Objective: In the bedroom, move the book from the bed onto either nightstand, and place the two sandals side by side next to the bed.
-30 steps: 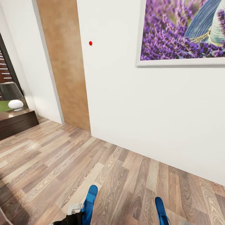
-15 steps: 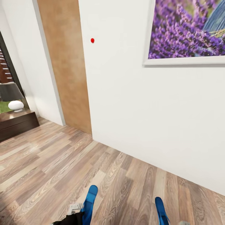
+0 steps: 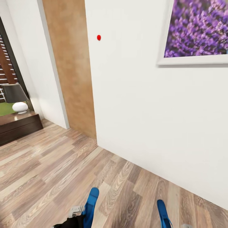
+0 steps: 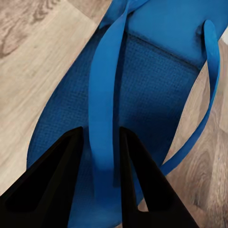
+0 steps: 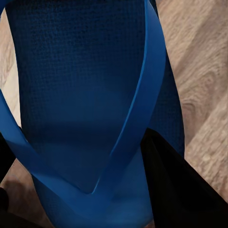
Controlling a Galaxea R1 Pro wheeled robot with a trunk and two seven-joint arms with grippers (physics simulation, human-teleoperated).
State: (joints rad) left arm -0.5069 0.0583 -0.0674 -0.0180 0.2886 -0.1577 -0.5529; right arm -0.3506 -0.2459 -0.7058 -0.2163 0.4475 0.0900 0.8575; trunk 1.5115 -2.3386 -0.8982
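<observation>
Though each close to fingers [image 4: 61,190], both sandals [image 3: 91,201] frame-cropped.

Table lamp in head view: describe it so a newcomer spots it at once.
Follow the white wall left past the tan wood panel to the low dark dresser at the picture's left edge. The lamp stands on its top: white rounded base, dark grey cone shade, the sole object there.

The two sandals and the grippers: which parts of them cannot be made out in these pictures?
- Left sandal: head view, rear cut off by the bottom edge.
- Right sandal: head view, likewise cut off.
- Left gripper: left wrist view, open around a strap.
- Right gripper: right wrist view, fingers partly cut off by the frame; grip unclear.
</observation>
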